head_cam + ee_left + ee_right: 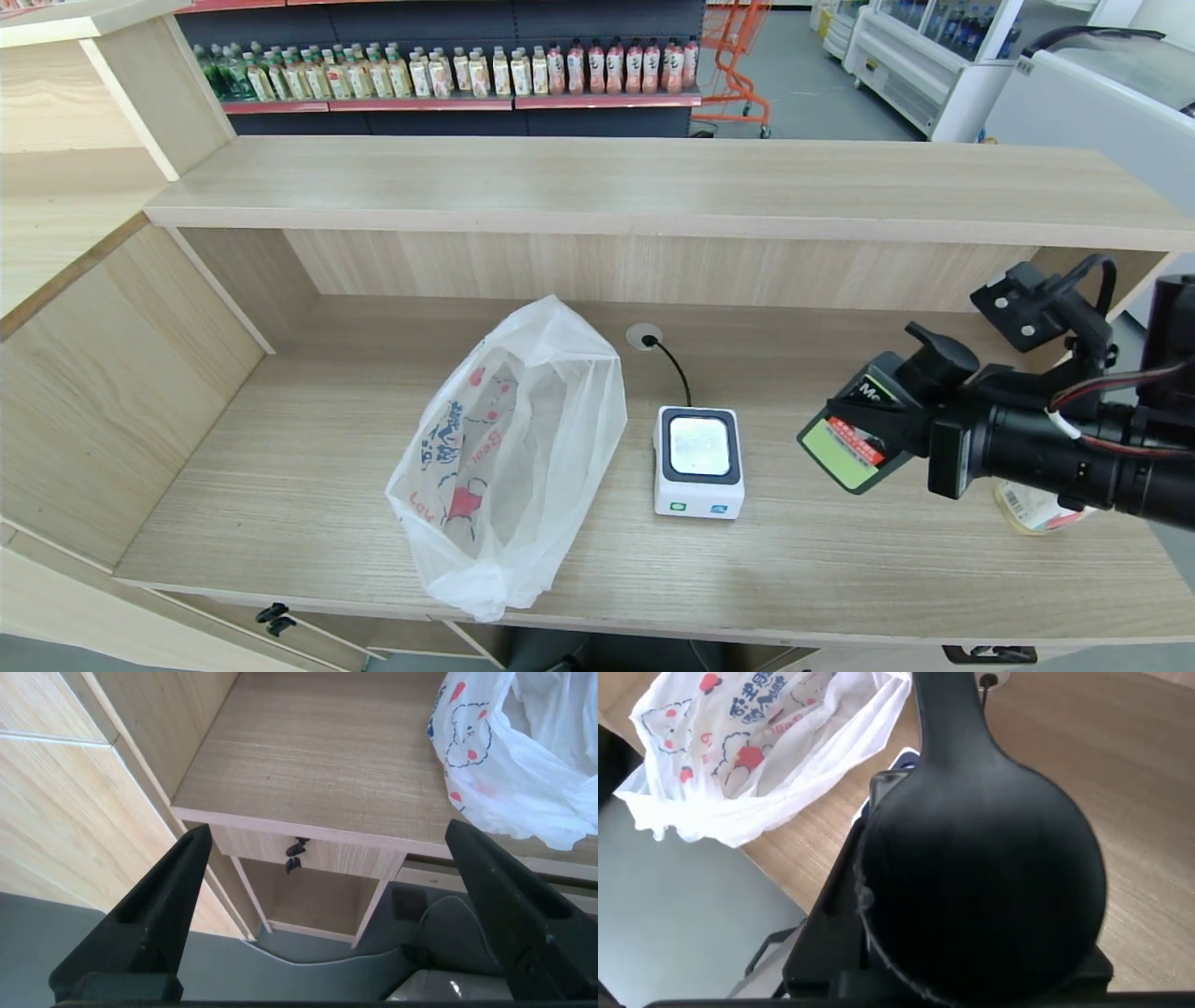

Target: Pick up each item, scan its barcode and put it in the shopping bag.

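**Getting the barcode onto the glass**

The dark item [851, 441] is in the air to the right of the scanner [698, 460], clear of the counter [308, 448]. Its green face with a red label is turned up and toward the scanner's side. My right gripper [920, 401] is closed on it from behind, and the grip looks firm enough to carry it. In the right wrist view its black body [980, 868] blocks nearly everything, so I cannot read from there where the barcode sits.

The step in hand, as I judge it, is the scan. To do it well I should bring the item leftward until it hangs squarely over the scanner's pale window. Then I should roll my wrist so the labelled face looks straight down at the glass. I want it near the window but not touching, and level rather than skewed. If no read comes, I would turn it slowly to show another side rather than wave it about.

The shopping bag [509, 457] lies just left of the scanner, slumped, with its mouth loose toward the front. That will call for a careful drop.

A pale container [1032, 509] stands on the counter under my right arm.

My left gripper [327, 905] hangs out in front of the counter, fingers spread wide and holding nothing.
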Robot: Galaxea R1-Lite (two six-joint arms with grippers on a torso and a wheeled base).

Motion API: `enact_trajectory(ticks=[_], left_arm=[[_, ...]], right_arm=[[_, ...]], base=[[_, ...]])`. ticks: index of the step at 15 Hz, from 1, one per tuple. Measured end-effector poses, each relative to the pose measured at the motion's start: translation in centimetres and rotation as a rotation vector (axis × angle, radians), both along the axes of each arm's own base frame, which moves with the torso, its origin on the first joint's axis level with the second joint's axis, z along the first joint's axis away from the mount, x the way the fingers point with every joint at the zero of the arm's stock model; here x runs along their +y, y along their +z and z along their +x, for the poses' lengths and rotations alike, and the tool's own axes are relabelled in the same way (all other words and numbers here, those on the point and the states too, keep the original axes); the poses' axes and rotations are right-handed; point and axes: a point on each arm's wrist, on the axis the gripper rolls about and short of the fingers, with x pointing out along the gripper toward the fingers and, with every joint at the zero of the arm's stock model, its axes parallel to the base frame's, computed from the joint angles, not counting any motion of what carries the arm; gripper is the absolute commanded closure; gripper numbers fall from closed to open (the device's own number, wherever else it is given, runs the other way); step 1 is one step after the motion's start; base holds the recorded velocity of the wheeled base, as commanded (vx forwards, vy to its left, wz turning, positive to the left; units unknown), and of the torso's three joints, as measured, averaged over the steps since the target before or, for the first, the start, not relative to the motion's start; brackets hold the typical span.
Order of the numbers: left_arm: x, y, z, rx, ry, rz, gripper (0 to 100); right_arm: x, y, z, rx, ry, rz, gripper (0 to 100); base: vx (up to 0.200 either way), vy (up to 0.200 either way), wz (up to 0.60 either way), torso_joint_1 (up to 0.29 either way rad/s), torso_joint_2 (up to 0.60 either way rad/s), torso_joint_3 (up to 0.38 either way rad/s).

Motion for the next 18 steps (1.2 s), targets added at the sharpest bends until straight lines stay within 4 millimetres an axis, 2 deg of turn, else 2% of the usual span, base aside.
enact_trajectory(ticks=[3, 6, 10, 12, 16, 18], left_arm=[[0.0, 0.0, 0.0, 0.0, 0.001, 0.001, 0], [0.0, 0.0, 0.0, -0.001, 0.002, -0.004, 0], [0.0, 0.0, 0.0, -0.001, 0.001, -0.003, 0], [0.0, 0.0, 0.0, 0.0, 0.001, -0.001, 0], [0.0, 0.0, 0.0, 0.0, 0.001, -0.002, 0], [0.0, 0.0, 0.0, 0.0, 0.002, -0.001, 0]], right_arm=[[0.1, 0.0, -0.2, 0.005, 0.036, 0.011, 100], [0.3, 0.0, -0.3, 0.046, 0.073, 0.067, 100], [1.9, 0.8, -0.6, 0.132, 0.108, 0.192, 100], [2.6, 0.9, 0.3, 0.135, 0.112, 0.194, 100], [4.5, -0.3, 3.5, 0.144, 0.104, 0.148, 100], [5.3, -1.3, 4.2, 0.169, 0.095, 0.125, 100]], base=[[0.0, 0.0, 0.0, 0.0, 0.0, 0.0], [0.0, 0.2, 0.0, -0.006, 0.0, 0.006], [0.0, 0.2, 0.0, 0.006, 0.0, 0.0], [0.0, 0.2, 0.0, -0.002, 0.0, 0.005], [0.0, 0.0, 0.0, 0.0, 0.0, 0.0], [0.0, 0.0, 0.0, 0.0, 0.0, 0.0]])
